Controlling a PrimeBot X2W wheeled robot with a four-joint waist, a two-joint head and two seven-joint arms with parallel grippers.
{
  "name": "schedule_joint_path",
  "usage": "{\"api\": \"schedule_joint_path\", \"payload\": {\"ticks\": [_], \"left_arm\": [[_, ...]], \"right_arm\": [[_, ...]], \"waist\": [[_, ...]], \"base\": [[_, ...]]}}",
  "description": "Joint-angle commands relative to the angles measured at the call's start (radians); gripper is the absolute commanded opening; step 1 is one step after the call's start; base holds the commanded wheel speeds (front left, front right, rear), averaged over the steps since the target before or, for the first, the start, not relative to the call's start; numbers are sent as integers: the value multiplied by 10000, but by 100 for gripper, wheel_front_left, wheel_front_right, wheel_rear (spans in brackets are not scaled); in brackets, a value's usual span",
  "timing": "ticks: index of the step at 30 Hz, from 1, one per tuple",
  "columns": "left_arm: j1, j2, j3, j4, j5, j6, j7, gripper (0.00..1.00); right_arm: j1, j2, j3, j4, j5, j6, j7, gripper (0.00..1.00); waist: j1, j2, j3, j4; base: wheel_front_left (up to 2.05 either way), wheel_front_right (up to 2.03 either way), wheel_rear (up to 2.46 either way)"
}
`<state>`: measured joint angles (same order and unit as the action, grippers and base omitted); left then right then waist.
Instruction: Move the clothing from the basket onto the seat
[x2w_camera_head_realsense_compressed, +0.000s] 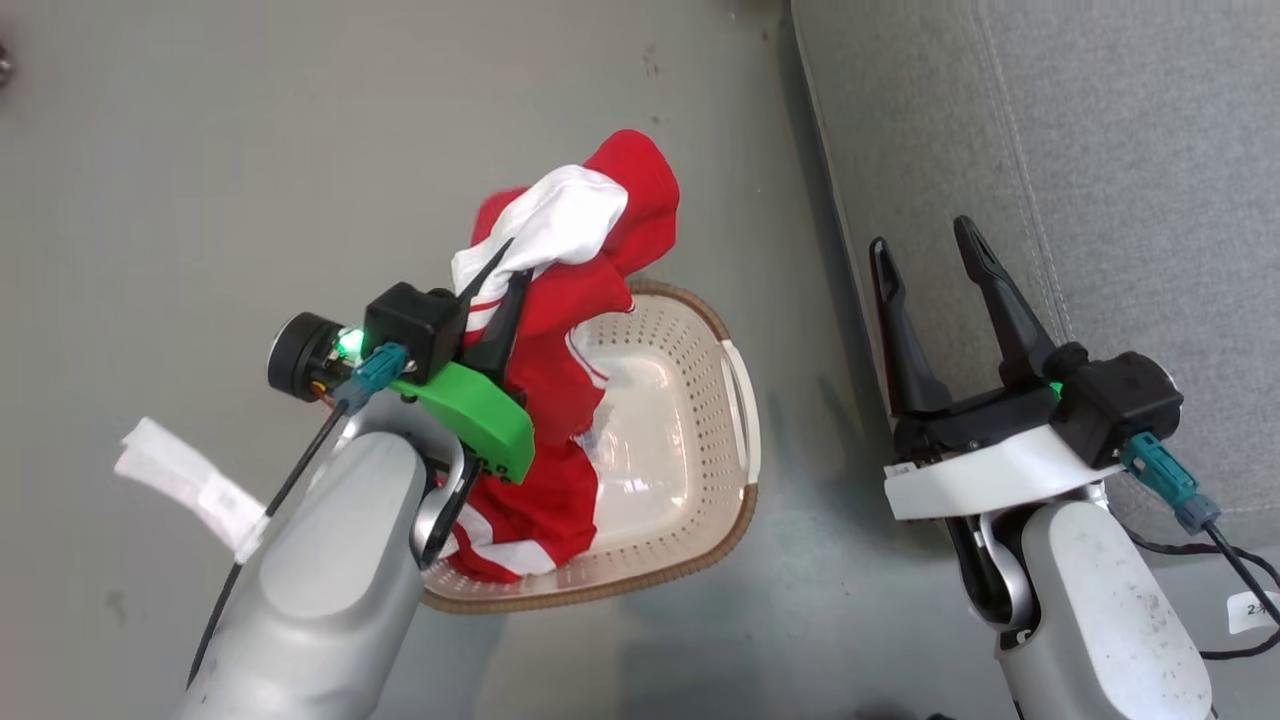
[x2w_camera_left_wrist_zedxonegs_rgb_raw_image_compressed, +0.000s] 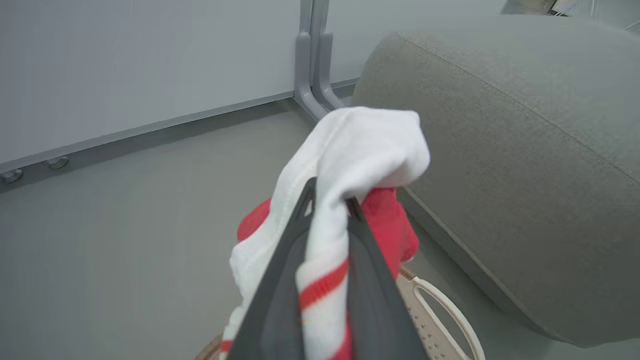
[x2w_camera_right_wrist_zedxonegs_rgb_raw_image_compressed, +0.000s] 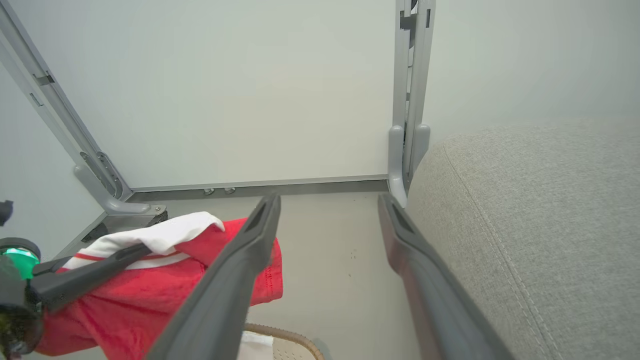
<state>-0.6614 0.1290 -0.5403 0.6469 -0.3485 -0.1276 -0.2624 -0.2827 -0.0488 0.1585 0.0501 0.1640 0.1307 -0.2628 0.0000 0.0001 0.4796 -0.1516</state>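
Observation:
The clothing (x2w_camera_head_realsense_compressed: 560, 300), red fabric with white panels and stripe trim, is lifted above the cream basket (x2w_camera_head_realsense_compressed: 735, 530). Its lower end still drapes inside the basket's left half. My left gripper (x2w_camera_head_realsense_compressed: 515, 265) is shut on a white fold near the top of the clothing (x2w_camera_left_wrist_zedxonegs_rgb_raw_image_compressed: 370, 145), which bulges out past the left gripper (x2w_camera_left_wrist_zedxonegs_rgb_raw_image_compressed: 330, 195). The basket's white handle (x2w_camera_left_wrist_zedxonegs_rgb_raw_image_compressed: 450, 310) shows below. The grey seat (x2w_camera_head_realsense_compressed: 1100, 150) lies to the right of the basket. My right gripper (x2w_camera_head_realsense_compressed: 922, 237) stands open and empty at the seat's edge (x2w_camera_right_wrist_zedxonegs_rgb_raw_image_compressed: 550, 225), with the right gripper (x2w_camera_right_wrist_zedxonegs_rgb_raw_image_compressed: 328, 200) apart from the clothing (x2w_camera_right_wrist_zedxonegs_rgb_raw_image_compressed: 150, 300).
The basket stands on a grey floor (x2w_camera_head_realsense_compressed: 250, 150). A pale wall with grey metal posts (x2w_camera_right_wrist_zedxonegs_rgb_raw_image_compressed: 410, 100) lies beyond the basket and seat. A white tag (x2w_camera_head_realsense_compressed: 190, 485) hangs off my left arm's cable. Half of the basket's bottom (x2w_camera_head_realsense_compressed: 650, 430) is bare.

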Motion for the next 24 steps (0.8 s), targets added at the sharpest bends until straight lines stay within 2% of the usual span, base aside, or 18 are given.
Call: {"api": "schedule_joint_path", "payload": {"ticks": [1, 4, 11, 17, 24], "left_arm": [[338, 122, 155, -440, -88, 54, -32, 0], [948, 332, 487, -1876, -278, 126, -31, 0], [1720, 489, 1067, -4154, -529, 153, -33, 0], [2160, 564, 1556, -5505, -712, 116, -34, 0], [2910, 576, 2056, -6407, -551, 227, -34, 0]], "right_arm": [[241, -32, -6, 55, -40, 1, -31, 100], [436, -34, -47, 115, -97, 1, -31, 100], [737, -30, -86, 64, -186, 1, 180, 100], [1045, -32, -109, -88, -223, 1, 426, 100], [1572, -30, -60, -283, -227, 1, 730, 100]], "waist": [[0, -1, -720, 384], [0, -1, -1116, 536], [0, -1, -1691, 773], [0, -1, -2185, 944], [0, -1, -2883, 1028]], "base": [[0, 0, 0], [0, 0, 0], [0, 0, 0], [0, 0, 0], [0, 0, 0]]}}
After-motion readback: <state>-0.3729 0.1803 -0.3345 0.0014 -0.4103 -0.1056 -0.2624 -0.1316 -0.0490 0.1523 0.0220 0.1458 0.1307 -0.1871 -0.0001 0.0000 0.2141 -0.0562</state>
